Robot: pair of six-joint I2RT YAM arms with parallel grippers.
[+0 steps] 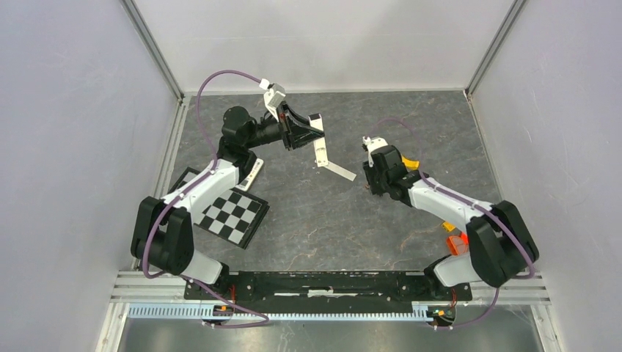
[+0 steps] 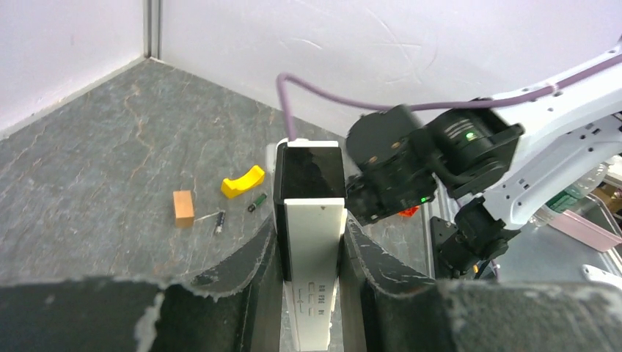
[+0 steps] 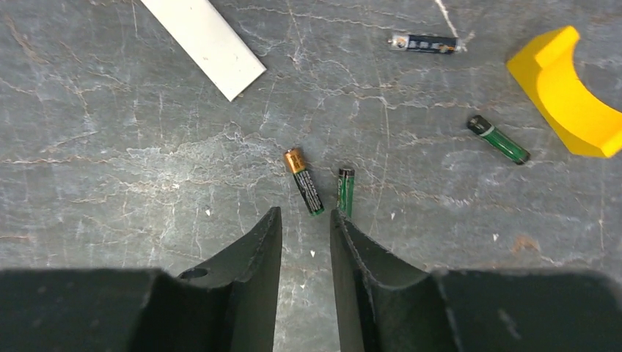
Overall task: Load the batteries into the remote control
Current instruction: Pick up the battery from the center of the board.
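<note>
My left gripper [image 2: 312,231] is shut on the remote control [image 2: 315,242], held above the table with its white back and glossy black end [image 2: 309,170] facing the camera; from above it shows as a white strip [image 1: 318,147] in the left gripper [image 1: 312,132]. Several batteries lie on the table: a dark one with a copper end [image 3: 304,181], a green one [image 3: 345,192], another green one [image 3: 498,138] and a dark blue one [image 3: 424,43]. My right gripper [image 3: 306,214] hovers just short of the first two, its jaws narrowly apart with nothing between them.
A loose white bar [image 3: 205,40] lies on the table, also seen from above [image 1: 339,170]. A yellow curved piece [image 3: 572,95] and a brown block [image 2: 183,207] sit near the batteries. A checkerboard [image 1: 231,213] lies at the left, an orange object [image 1: 457,243] near the right arm's base.
</note>
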